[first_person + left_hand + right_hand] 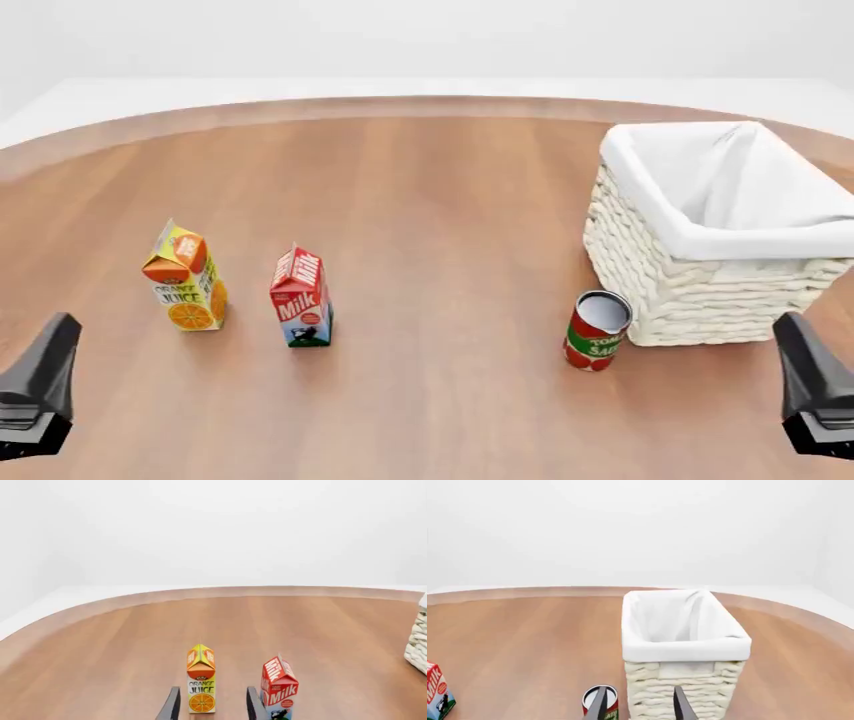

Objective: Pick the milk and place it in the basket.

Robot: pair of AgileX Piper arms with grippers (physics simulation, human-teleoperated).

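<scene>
Both grippers, left (210, 706) and right (639, 705), hang low at the near edge with jaws parted, holding nothing. Nothing is done yet: the milk (300, 298) stands upright, well left of the basket (694, 290), just right of the juice carton (184, 277); picking and placing remain.

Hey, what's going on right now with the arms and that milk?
Both grippers open, holding nothing. Milk upright on table, untouched; basket far right. Juice carton beside milk, tomato can by basket.
</scene>
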